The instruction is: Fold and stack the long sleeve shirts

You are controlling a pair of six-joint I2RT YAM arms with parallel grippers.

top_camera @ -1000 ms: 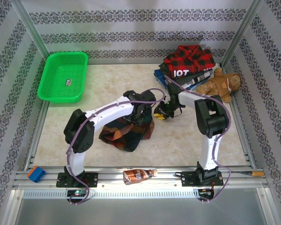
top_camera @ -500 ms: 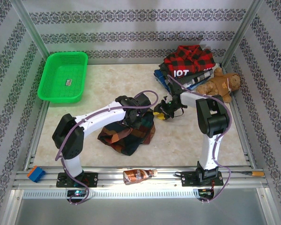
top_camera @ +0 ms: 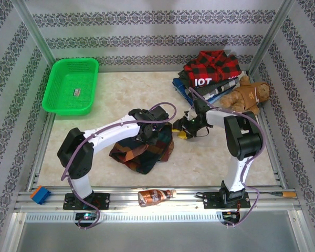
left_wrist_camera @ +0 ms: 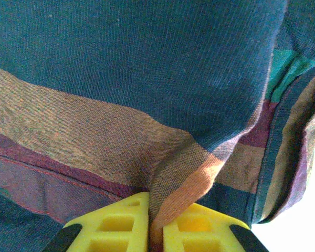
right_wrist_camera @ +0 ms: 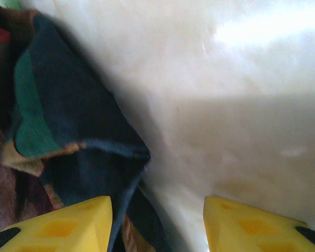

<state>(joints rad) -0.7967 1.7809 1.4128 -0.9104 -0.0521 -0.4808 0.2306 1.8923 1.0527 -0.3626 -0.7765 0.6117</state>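
- One shirt in work: the plaid shirt [top_camera: 143, 149] lies bunched at the middle of the table [top_camera: 53, 135], under the left arm; the other shirts [top_camera: 210, 73] sit heaped at the far right corner.
- Left gripper [left_wrist_camera: 156, 202]: closed tight on a raised fold of the plaid cloth, pinched between its yellow fingers.
- Right gripper [right_wrist_camera: 157, 202]: jaws parted, nothing between them; the shirt's dark edge lies just beside one finger, bare table under the rest.
- Step, as judged: spreading the bundle flat; no fold made yet.
- Next move likely calls for the right gripper to take that near edge, then both to draw apart.
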